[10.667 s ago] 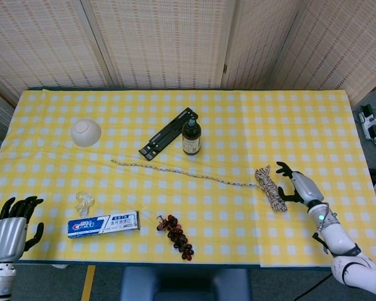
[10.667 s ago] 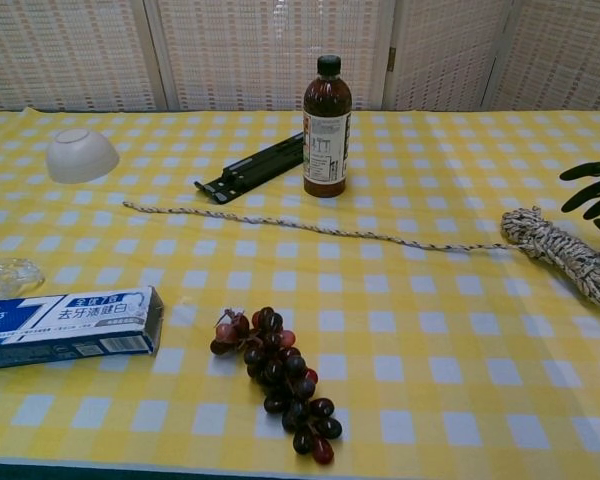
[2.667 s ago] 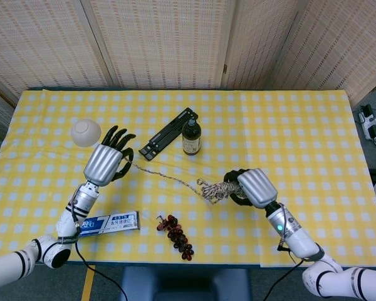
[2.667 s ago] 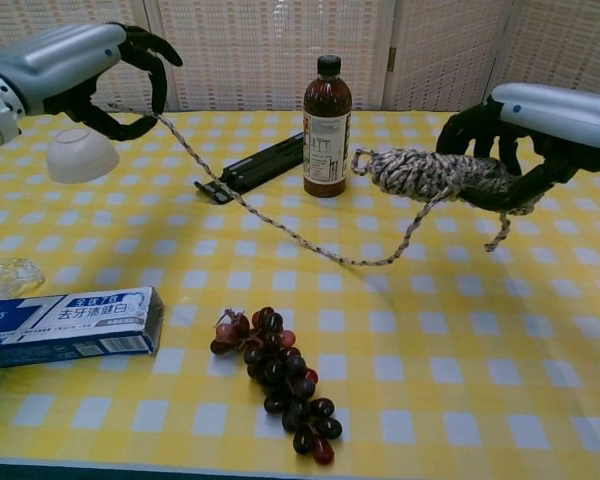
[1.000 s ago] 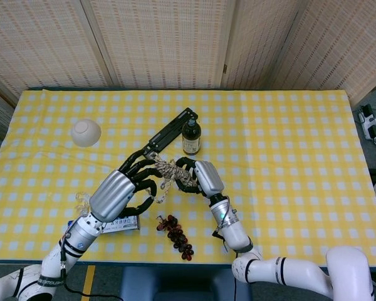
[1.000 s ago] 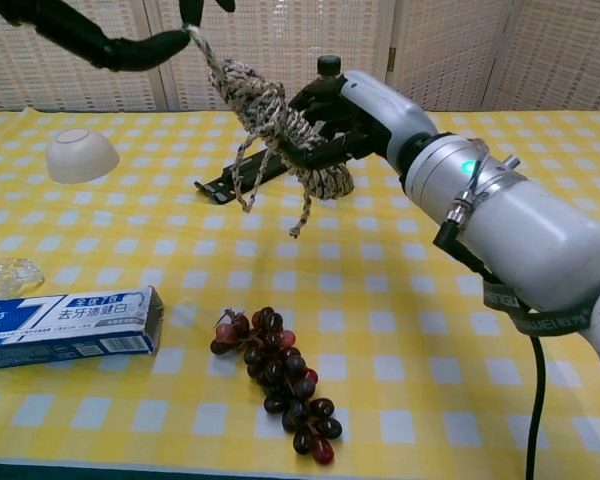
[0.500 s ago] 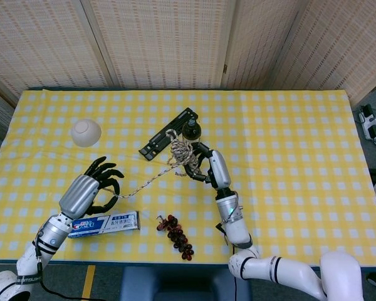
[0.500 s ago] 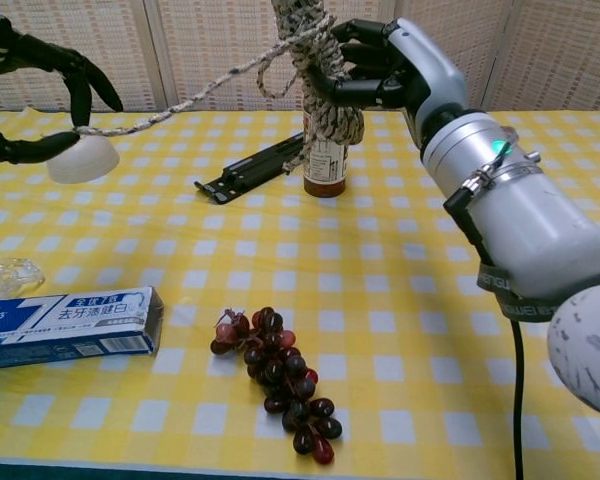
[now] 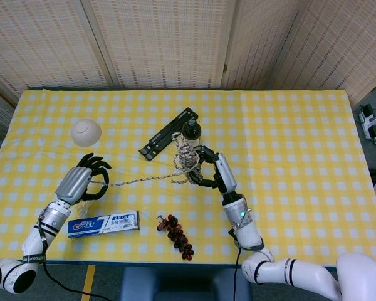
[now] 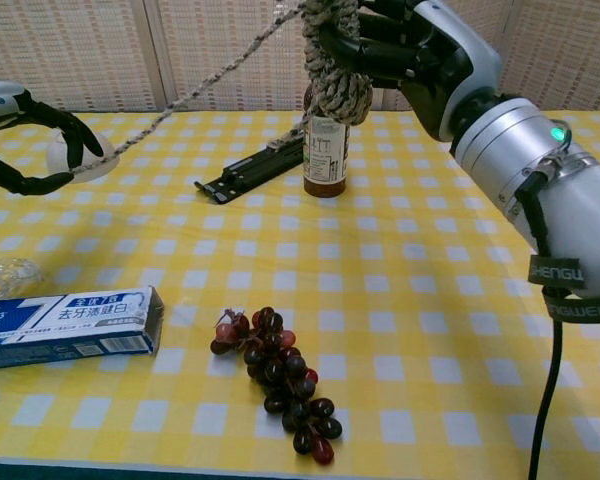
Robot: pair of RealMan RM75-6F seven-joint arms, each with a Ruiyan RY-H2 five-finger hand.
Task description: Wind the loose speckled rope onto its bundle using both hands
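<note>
Two hands share the speckled rope [image 9: 144,180]: its wound bundle [image 9: 187,158] is a fat, tight coil of cream cord flecked with dark, standing nearly upright in the air above the table [image 9: 301,138]. The right hand [image 9: 214,170] has its dark fingers wrapped round the bundle, gripping it just in front of the brown bottle [image 10: 325,150]. From the bundle a single loose strand runs out taut to the left hand [image 9: 81,182], which pinches the strand's end between curled fingers, off the table and near the white bowl [image 9: 86,132]. A short loop of cord dangles beside the coil in the head view. Below the strand lie the toothpaste box [image 9: 103,224] and the grapes [image 9: 177,236], both apart from it.
</note>
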